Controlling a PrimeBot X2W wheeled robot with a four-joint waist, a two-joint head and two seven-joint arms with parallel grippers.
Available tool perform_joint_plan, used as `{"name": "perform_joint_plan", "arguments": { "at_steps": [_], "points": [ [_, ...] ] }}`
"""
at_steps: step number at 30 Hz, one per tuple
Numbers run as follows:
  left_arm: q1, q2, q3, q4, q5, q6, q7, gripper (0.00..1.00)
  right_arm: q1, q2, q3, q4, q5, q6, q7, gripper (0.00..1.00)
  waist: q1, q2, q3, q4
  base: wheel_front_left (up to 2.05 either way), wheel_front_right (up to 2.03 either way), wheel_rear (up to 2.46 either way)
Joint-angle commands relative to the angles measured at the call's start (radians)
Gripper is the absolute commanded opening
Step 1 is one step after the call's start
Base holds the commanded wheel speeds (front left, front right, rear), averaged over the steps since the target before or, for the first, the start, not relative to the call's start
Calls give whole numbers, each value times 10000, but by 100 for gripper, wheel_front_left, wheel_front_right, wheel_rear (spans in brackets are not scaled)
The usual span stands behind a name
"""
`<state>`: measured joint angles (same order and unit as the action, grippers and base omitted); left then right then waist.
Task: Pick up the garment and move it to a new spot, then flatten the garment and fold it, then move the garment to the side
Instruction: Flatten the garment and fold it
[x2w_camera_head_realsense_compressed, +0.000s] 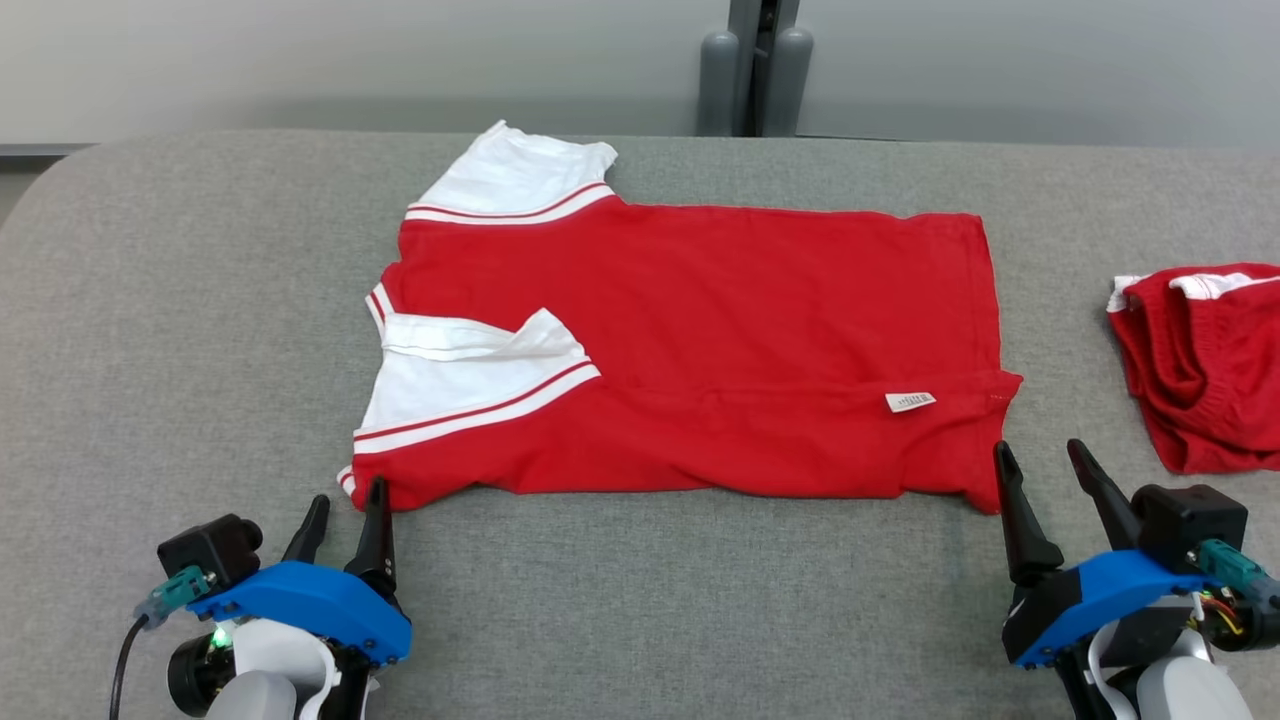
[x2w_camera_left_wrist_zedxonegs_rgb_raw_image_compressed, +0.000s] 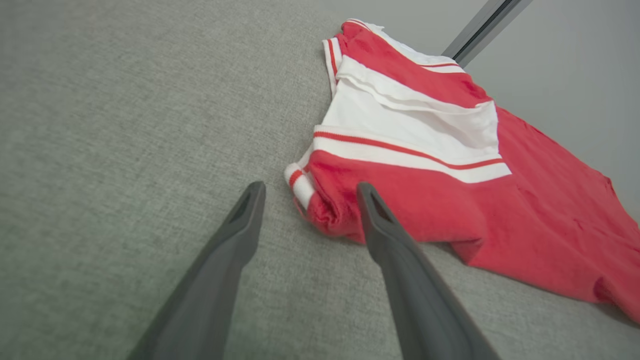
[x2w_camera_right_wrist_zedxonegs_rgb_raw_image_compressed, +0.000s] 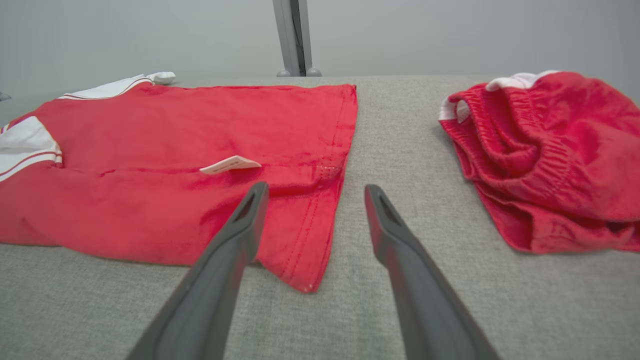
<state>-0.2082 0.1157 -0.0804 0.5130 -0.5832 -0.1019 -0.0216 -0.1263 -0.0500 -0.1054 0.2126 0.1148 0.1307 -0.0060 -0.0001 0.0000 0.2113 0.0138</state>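
The garment (x2w_camera_head_realsense_compressed: 720, 330) is a red shirt with white, red-striped sleeves, lying folded lengthwise across the middle of the grey table, sleeves at its left end; a white tag shows near its right hem. My left gripper (x2w_camera_head_realsense_compressed: 347, 515) stands open at the garment's (x2w_camera_left_wrist_zedxonegs_rgb_raw_image_compressed: 450, 200) near left corner, holding nothing; in the left wrist view its own gripper (x2w_camera_left_wrist_zedxonegs_rgb_raw_image_compressed: 310, 192) has the corner just past the tips. My right gripper (x2w_camera_head_realsense_compressed: 1040, 462) is open beside the near right corner. In the right wrist view that gripper (x2w_camera_right_wrist_zedxonegs_rgb_raw_image_compressed: 315, 192) has the hem (x2w_camera_right_wrist_zedxonegs_rgb_raw_image_compressed: 325, 220) between its fingers, not gripped.
A second red item with white trim, crumpled shorts (x2w_camera_head_realsense_compressed: 1205, 365), lies at the table's right edge, also seen as shorts (x2w_camera_right_wrist_zedxonegs_rgb_raw_image_compressed: 550, 160) in the right wrist view. A grey post (x2w_camera_head_realsense_compressed: 757, 65) rises behind the table's (x2w_camera_head_realsense_compressed: 200, 300) far edge. Bare cloth surface spreads left and in front.
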Motion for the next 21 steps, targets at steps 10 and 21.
{"name": "perform_joint_plan", "arguments": {
  "at_steps": [10, 21],
  "points": [
    [-776, -14, -70, 527, -76, -77, -495, 0, -604, -11, 153, 880, 218, 1, 175, 100, 1, 0, 283, -163, 0, 0, 0],
    [-1054, 36, -343, 559, 49, -172, -1310, 0, -1307, -9, 408, 2904, 590, 1, 158, 2, 1, 0, 194, 145, 0, 0, 0]
  ]
}}
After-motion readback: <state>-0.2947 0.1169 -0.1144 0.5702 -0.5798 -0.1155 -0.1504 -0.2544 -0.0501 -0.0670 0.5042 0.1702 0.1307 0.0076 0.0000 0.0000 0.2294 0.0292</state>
